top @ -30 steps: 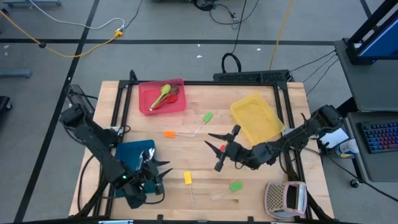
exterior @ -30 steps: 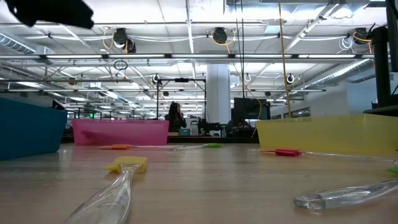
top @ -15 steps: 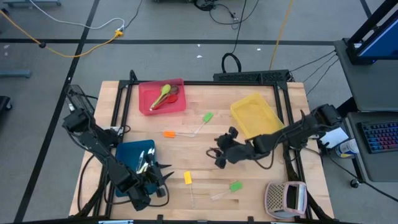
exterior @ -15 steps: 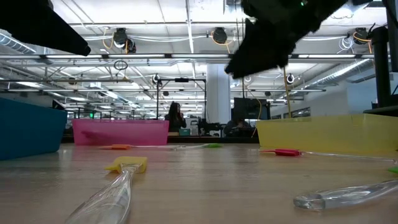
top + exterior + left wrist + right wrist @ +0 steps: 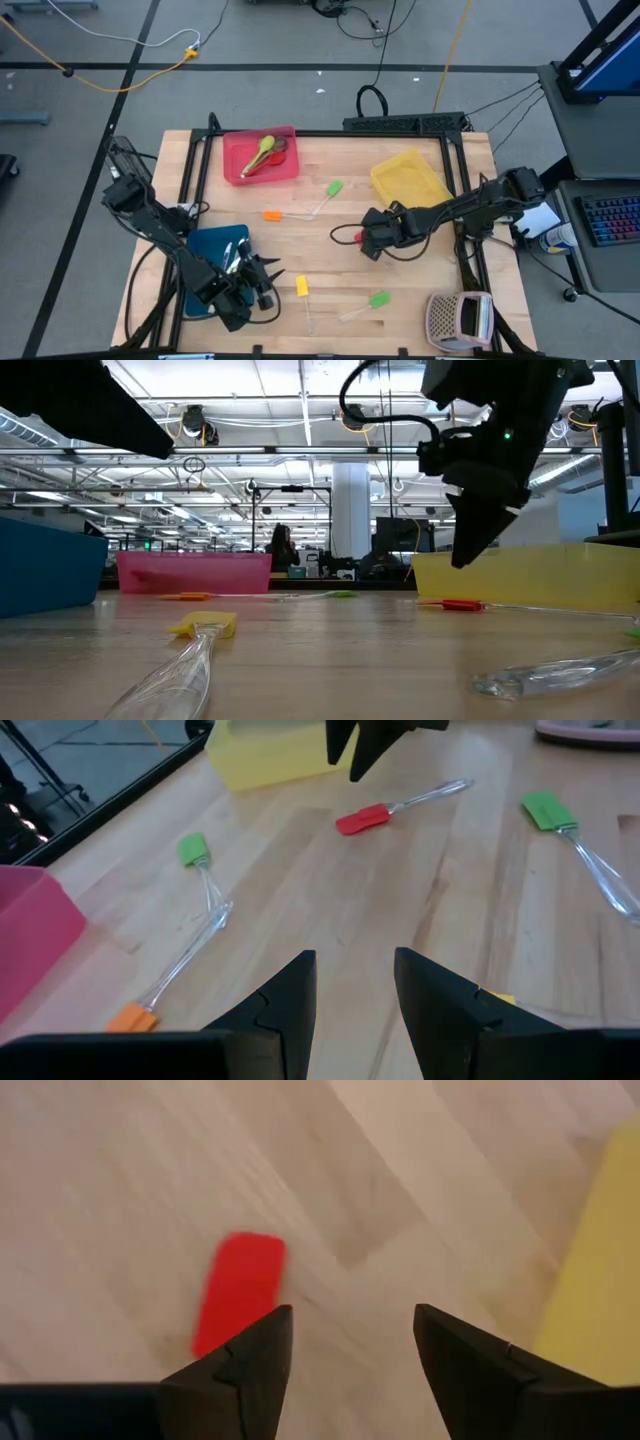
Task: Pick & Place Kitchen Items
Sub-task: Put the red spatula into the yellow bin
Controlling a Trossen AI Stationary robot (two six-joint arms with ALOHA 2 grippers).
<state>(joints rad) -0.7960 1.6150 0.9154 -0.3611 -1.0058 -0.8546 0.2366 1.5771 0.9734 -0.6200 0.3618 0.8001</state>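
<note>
Right gripper (image 5: 367, 240), jaws part-open and empty, hangs just above the red-headed spatula (image 5: 359, 238), whose clear handle runs toward the yellow tray (image 5: 432, 207), while the left gripper (image 5: 262, 283), part-open, waits well off.

We are looking down on a light wooden table (image 5: 320, 205). Lying directly on it are a red tray (image 5: 260, 157), a yellow tray (image 5: 413, 188), a blue tray (image 5: 213, 247), a perforated box (image 5: 459, 319) (front right corner), and loose spatulas: green-headed (image 5: 333, 188), orange-headed (image 5: 271, 215), red-headed (image 5: 363, 819), yellow-headed (image 5: 301, 286) and another green one (image 5: 379, 299).
</note>
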